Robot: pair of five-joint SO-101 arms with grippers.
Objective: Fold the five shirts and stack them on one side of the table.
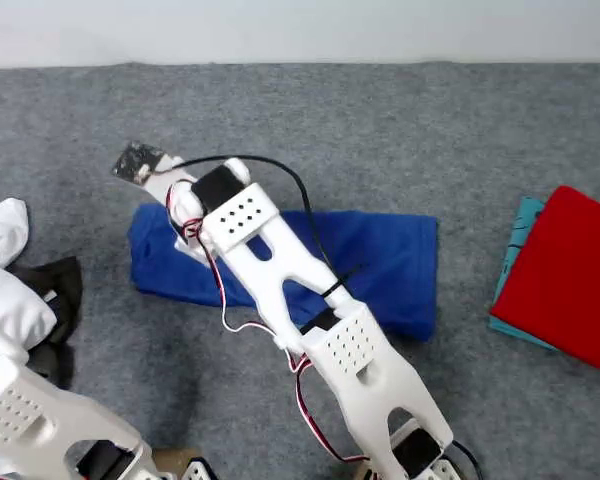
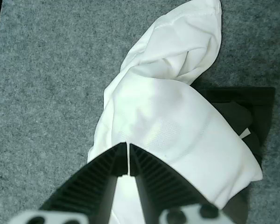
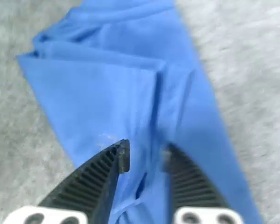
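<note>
I see the blue shirt (image 1: pixel 390 260) lying mid-table as a folded band, long axis side to side in the high view; bare grey table (image 1: pixel 380 130) lies beyond its far edge. My right gripper (image 3: pixel 147 151) hangs over it, fingers narrowly apart; my left gripper (image 2: pixel 129 145), fingers pressed together, sits above the white shirt (image 2: pixel 168 121), which overlaps a black shirt (image 2: pixel 259 105); the red shirt (image 1: pixel 570 275) lies on a teal shirt (image 1: pixel 520 235) at the opposite edge.

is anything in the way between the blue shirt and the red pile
Nothing visible does. Bare table lies between the blue shirt and the red shirt, which is stacked on a teal shirt.
</note>
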